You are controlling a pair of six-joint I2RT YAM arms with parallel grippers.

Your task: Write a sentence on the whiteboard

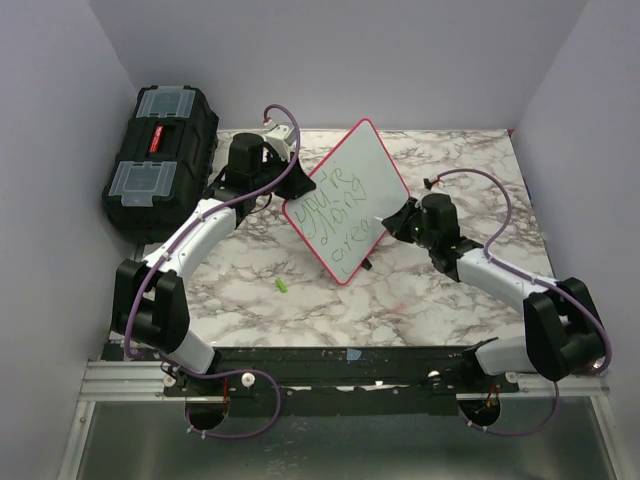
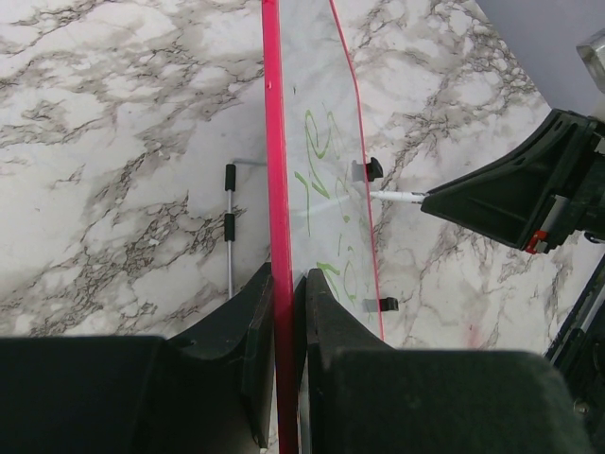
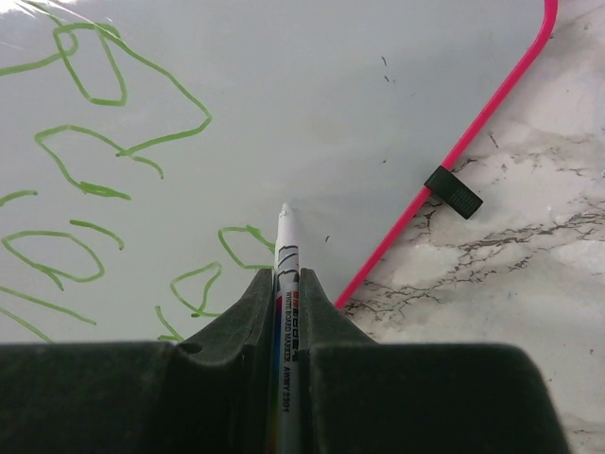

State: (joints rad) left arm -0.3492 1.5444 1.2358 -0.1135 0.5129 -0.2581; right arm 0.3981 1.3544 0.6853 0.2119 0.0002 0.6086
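The whiteboard (image 1: 375, 160) stands tilted on one corner near the middle of the marble table (image 1: 420, 300), its written face turned toward the right. The left gripper (image 2: 286, 279) holds it only by the pink frame, jaws pinched narrow on the edge. The right gripper (image 3: 284, 274) is clamped tight on a white marker (image 3: 284, 232) whose tip points at the board's lower right part, at or just off the surface; I cannot tell which. The sentence (image 1: 338, 215) runs in green over three lines, and the last word looks unfinished. The main risk, as I judge it, is the board itself. Gripped along one thin edge, it can pivot or slide in the jaws when the marker pushes on the face, so a stroke skips or smears. Too light a touch leaves gaps in the letters. Too firm a push could drive the marker back between the fingers or tip the board toward the far left. Plenty of white space is left between the last letters and the pink frame on the right, so the word has room to be finished. The right gripper's dark fingers sit close above fresh ink and could drag through it. A small green cap (image 1: 282, 286) lies loose on the table near the board's lower corner, and a low sweep of either arm could knock it away.
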